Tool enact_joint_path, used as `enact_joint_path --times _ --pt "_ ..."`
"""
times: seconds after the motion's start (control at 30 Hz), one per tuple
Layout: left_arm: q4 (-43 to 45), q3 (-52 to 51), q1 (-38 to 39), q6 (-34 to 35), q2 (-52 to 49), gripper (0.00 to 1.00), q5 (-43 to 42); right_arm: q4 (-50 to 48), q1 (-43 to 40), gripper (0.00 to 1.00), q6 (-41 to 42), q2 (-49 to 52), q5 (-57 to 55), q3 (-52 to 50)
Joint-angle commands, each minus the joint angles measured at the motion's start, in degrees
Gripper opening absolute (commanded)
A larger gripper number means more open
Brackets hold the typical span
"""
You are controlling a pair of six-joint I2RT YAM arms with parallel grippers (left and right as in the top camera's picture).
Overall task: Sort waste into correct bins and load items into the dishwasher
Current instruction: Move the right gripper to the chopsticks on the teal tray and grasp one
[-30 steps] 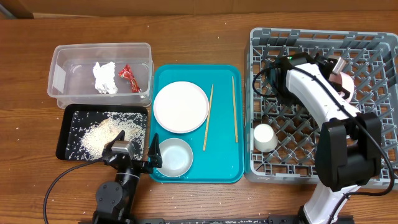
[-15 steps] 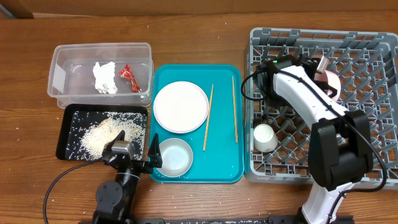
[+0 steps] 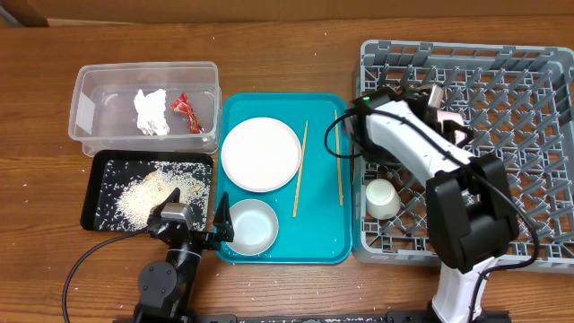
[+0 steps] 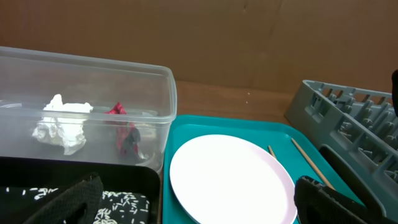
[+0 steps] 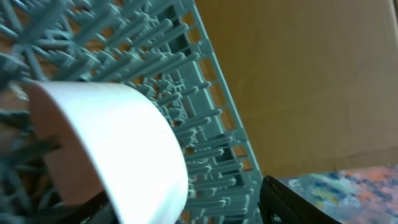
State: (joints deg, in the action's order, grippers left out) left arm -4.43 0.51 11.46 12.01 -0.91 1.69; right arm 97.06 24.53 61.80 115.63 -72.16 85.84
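In the right wrist view the pale pink bowl (image 5: 106,143) stands on edge among the pegs of the grey dish rack (image 5: 205,93). My right gripper (image 5: 180,199) is open around its rim, and one finger (image 5: 292,202) stands well off it. From overhead, that gripper (image 3: 437,100) and the bowl (image 3: 447,117) are at the rack's (image 3: 538,179) left part. A white cup (image 3: 383,197) lies in the rack. The plate (image 3: 261,154), white bowl (image 3: 251,224) and two chopsticks (image 3: 300,168) rest on the teal tray (image 3: 323,242). My left gripper (image 3: 220,229) is open and empty, raised beside the white bowl.
The clear tub (image 3: 90,99) holds a white tissue (image 3: 152,111) and a red wrapper (image 3: 186,111). The black tray (image 3: 99,170) below it holds loose rice (image 3: 152,193). Bare wooden table lies around them.
My right arm swung left across the rack with the pink bowl, and its jaws went from shut on the bowl to open. The left arm has not moved.
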Motion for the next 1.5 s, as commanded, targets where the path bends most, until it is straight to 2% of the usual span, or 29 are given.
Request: enact_joint_path --times 0.0,0.07,0.17,0.27,0.37,0.53,0.63,0.7,0.73,0.8,0.83,0.9,1.0,1.03,1.07,1.1,1.2,1.33,1.4,1.47 --pt "0.17 -0.24 -0.57 0.22 0.55 1.0 -0.44 0.11 2.45 0.7 4.22 -1.27 2.08 4.48" --pt "0.17 -0.24 -0.57 0.22 0.55 1.0 -0.44 0.11 4.35 0.75 4.02 -2.25 3.21 6.49" --pt "0.17 -0.24 -0.57 0.22 0.55 1.0 -0.46 0.09 7.34 0.9 3.28 -4.26 4.2 9.64" --pt "0.17 -0.24 -0.57 0.22 0.55 1.0 -0.46 -1.05 10.32 0.97 0.31 -5.55 6.82 12.83" --pt "0.17 -0.24 -0.57 0.22 0.55 1.0 -0.46 -6.43 12.7 0.99 -6.78 -6.03 14.21 14.21" --pt "0.17 -0.24 -0.57 0.22 0.55 1.0 -0.46 -25.44 13.88 0.99 -31.56 -6.03 43.65 14.19" --pt "0.17 -0.24 -0.57 0.22 0.55 1.0 -0.44 -32.7 13.53 0.99 -37.62 -6.01 59.74 14.19" --pt "0.17 -0.24 -0.57 0.22 0.55 1.0 -0.44 -34.77 12.85 0.94 -37.57 -6.01 63.78 13.84" --pt "0.17 -0.24 -0.57 0.22 0.55 1.0 -0.46 -35.63 12.46 0.89 -37.53 -5.99 64.83 13.55" --pt "0.17 -0.24 -0.57 0.22 0.55 1.0 -0.46 -37.83 10.91 0.65 -36.24 -5.57 64.76 12.46" --pt "0.17 -0.24 -0.57 0.22 0.55 1.0 -0.44 -38.32 10.21 0.6 -36.24 -5.25 64.76 12.24" --pt "0.17 -0.24 -0.57 0.22 0.55 1.0 -0.46 -38.91 8.63 0.53 -36.24 -4.11 65.0 11.8" --pt "0.17 -0.24 -0.57 0.2 0.55 1.0 -0.44 -38.03 6.71 0.49 -36.65 -1.79 65.4 11.5" --pt "0.15 -0.24 -0.57 0.22 0.55 1.0 -0.46 -37.29 5.95 0.45 -37.24 -0.81 65.42 11.45" --pt "0.17 -0.24 -0.57 0.22 0.55 1.0 -0.44 -36.98 5.35 0.35 -38.14 0.04 65.94 11.19" --pt "0.17 -0.24 -0.57 0.22 0.55 1.0 -0.44 -37.0 4.81 0.33 -39.56 0.85 66.97 10.78" --pt "0.17 -0.24 -0.57 0.22 0.55 1.0 -0.46 -37.27 3.67 0.32 -45.27 3.52 70.93 9.44" --pt "0.15 -0.24 -0.57 0.22 0.55 1.0 -0.46 -38.23 3.56 0.33 -47.01 5.64 69.88 7.5" --pt "0.15 -0.24 -0.57 0.2 0.55 1.0 -0.46 -39.01 3.56 0.41 -46.86 6.12 69.48 6.88" --pt "0.15 -0.24 -0.57 0.22 0.55 1.0 -0.44 -39.78 3.56 0.43 -46.88 6.64 69.48 6.25"
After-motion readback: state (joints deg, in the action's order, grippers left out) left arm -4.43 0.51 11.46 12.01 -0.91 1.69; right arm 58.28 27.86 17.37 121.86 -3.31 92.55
